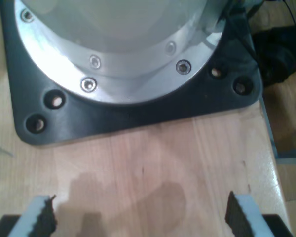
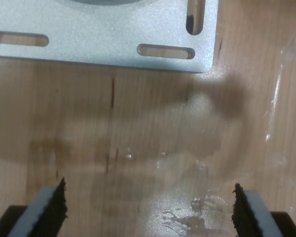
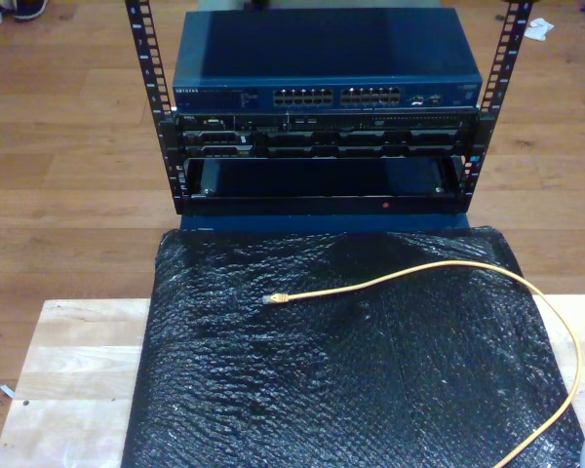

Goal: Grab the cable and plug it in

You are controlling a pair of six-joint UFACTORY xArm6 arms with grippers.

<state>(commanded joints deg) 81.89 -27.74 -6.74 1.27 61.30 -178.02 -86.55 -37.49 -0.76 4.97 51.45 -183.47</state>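
The cable (image 3: 439, 263) is thin and yellow-orange. It lies in a long curve on the black bubble-wrap mat (image 3: 351, 390), from the exterior view's lower right up towards the middle. Its small clear plug (image 3: 271, 298) rests on the mat, pointing to the exterior view's left. Beyond the mat stands a rack holding a blue network switch (image 3: 327, 73) with two rows of ports (image 3: 341, 97). My first gripper (image 1: 140, 212) is open over bare wood, facing a round metal arm base (image 1: 113, 49). My second gripper (image 2: 148, 205) is open over bare wood near a slotted silver plate (image 2: 103, 34). Neither holds anything.
The mat covers most of a light wooden table (image 3: 78, 370). Black perforated rack posts (image 3: 146, 58) flank the switch, with more rack units (image 3: 322, 136) and an open bay (image 3: 322, 180) beneath. The first arm's base sits on a black mounting plate (image 1: 138, 108).
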